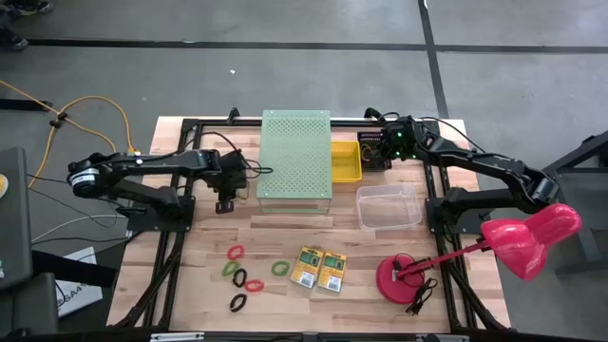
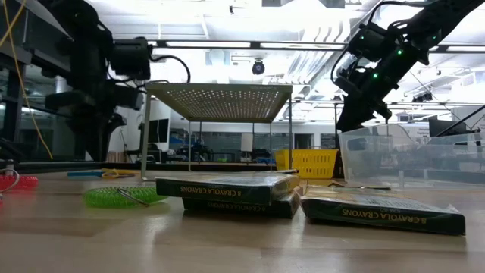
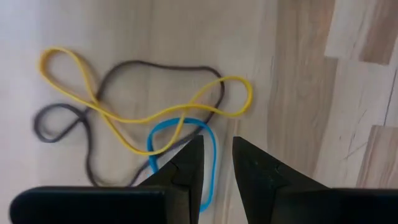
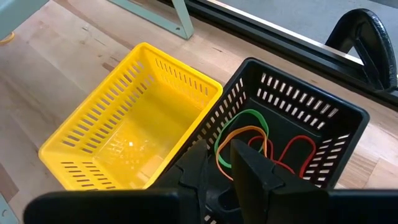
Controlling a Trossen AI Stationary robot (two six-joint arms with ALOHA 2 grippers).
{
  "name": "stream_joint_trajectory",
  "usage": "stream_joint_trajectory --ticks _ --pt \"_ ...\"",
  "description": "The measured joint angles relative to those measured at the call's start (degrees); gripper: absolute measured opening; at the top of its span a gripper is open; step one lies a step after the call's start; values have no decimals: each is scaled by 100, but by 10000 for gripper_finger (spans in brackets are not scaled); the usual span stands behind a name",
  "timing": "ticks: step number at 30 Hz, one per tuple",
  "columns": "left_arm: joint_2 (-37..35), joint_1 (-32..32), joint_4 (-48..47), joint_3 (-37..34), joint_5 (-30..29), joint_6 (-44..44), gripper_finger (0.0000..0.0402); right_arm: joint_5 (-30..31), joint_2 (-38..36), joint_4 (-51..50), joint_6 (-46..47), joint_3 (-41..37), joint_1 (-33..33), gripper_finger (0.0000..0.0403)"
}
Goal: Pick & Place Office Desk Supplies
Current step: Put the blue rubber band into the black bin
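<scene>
Left gripper (image 1: 226, 202) stands at the left of the pale-green perforated box (image 1: 295, 160), low over the table (image 1: 285, 237). Its wrist view shows the fingers (image 3: 186, 165) slightly apart with nothing between them, directly above three thin rubber bands lying tangled on the wood: a yellow band (image 3: 149, 99), a grey band (image 3: 93, 118) and a blue band (image 3: 211, 155). The fingertips sit just over the blue one; contact cannot be confirmed.

Right gripper (image 1: 388, 152) is at the far right of the table, over the black basket (image 4: 298, 130), which stands touching the yellow basket (image 4: 130, 130). Its fingers (image 4: 249, 168) are nearly closed, a narrow gap showing, and grip nothing visible. Inside the black basket lie a green band (image 4: 249, 118), an orange band (image 4: 239, 140) and a red band (image 4: 305, 149). The yellow basket appears empty, though its floor is seen through glare only.

Remaining supplies on the near part of the table: three crayon boxes (image 1: 318, 269), two stacked and one beside them, and coiled loops to their left, namely a red loop (image 1: 236, 252), a green loop (image 1: 230, 269), a second red loop (image 1: 254, 284), two black loops (image 1: 237, 303) and a green loop nearest the boxes (image 1: 280, 269).

A clear plastic tub (image 1: 389, 206) stands right of the perforated box. A pink desk lamp (image 1: 494, 247) occupies the near right corner.
</scene>
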Motion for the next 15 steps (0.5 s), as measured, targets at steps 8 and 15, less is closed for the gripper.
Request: stream_joint_trajectory --ticks 8,15 --pt "622 -150 19 4 -283 -114 79 0 0 3 -2 2 0 59" --pt "765 -147 10 7 -665 -245 79 0 0 6 -2 2 0 59"
